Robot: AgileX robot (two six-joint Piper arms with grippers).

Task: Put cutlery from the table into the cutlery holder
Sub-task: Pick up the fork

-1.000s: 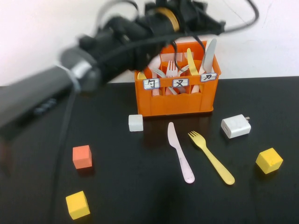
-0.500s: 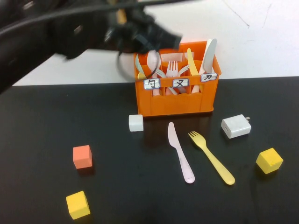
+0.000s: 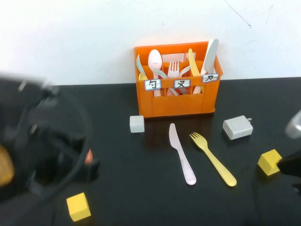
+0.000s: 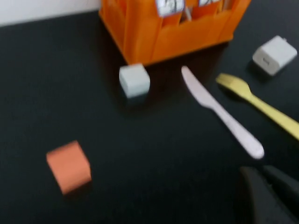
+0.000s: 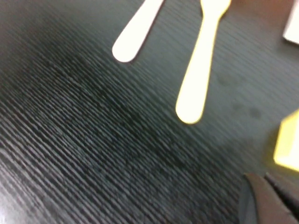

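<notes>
The orange cutlery holder (image 3: 176,80) stands at the back of the black table with several spoons, forks and knives upright in it. A pink knife (image 3: 181,154) and a yellow fork (image 3: 212,158) lie side by side in front of it. My left arm (image 3: 44,146) is a blurred dark mass at the front left. Its gripper (image 4: 264,170) is shut and empty, to the left of the knife (image 4: 222,114) and the fork (image 4: 261,105). My right gripper (image 5: 261,177) is shut and empty at the table's right edge, near a yellow cube.
A white cube (image 3: 137,124) sits left of the knife and a white charger (image 3: 237,127) right of the fork. Yellow cubes lie at the front left (image 3: 78,206) and the far right (image 3: 270,162). An orange cube (image 3: 88,157) is mostly hidden behind my left arm.
My left arm has pulled back from above the holder to the front left. A pink spoon still stands in the holder's left compartment. My right arm has come into view at the right edge.
</notes>
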